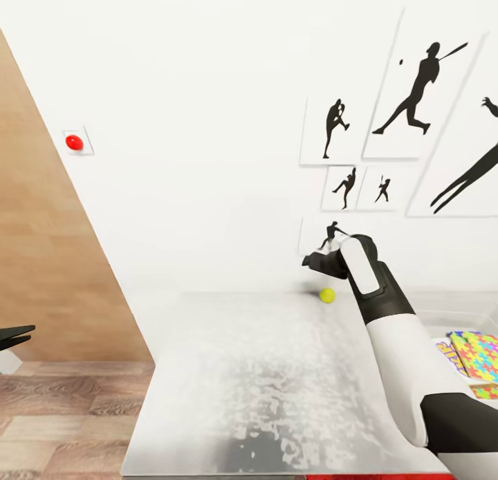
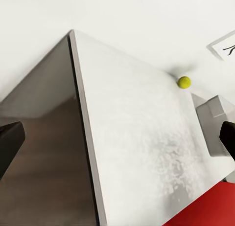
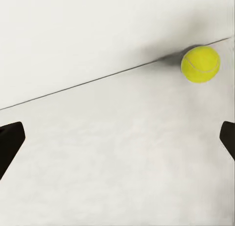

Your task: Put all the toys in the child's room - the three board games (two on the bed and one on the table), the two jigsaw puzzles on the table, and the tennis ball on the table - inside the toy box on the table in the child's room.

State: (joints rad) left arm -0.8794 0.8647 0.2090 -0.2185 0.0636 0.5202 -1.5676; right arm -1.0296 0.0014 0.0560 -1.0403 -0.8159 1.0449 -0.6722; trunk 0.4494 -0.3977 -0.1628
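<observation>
The tennis ball (image 1: 327, 295) sits at the back edge of the counter (image 1: 263, 383), right against the white wall, a little right of the frame's centre in the head view. The right arm reaches in from the lower right, and its tool (image 1: 315, 261) hangs just above and left of the ball, not touching it. In the right wrist view the tool (image 3: 117, 143) is spread wide, 1 dark fingertip (image 3: 9, 143) at each side edge of the frame, with the ball (image 3: 200, 64) in the upper right, lying beyond the fingertips and off to one side.

At the right edge of the head view, a jigsaw puzzle (image 1: 481, 355) lies in the toy box (image 1: 449, 312), though the arm hides much of that corner. The left tool (image 1: 15, 336) shows at the left edge, over the wood floor (image 1: 69, 418); in the left wrist view the tool (image 2: 117, 143) is spread, looking down on the counter's corner (image 2: 73, 35) with the ball (image 2: 184, 82) in the upper right.

A red button (image 1: 74, 142) sits on the wall at upper left; 6 black sports pictures (image 1: 415, 99) hang at upper right.
</observation>
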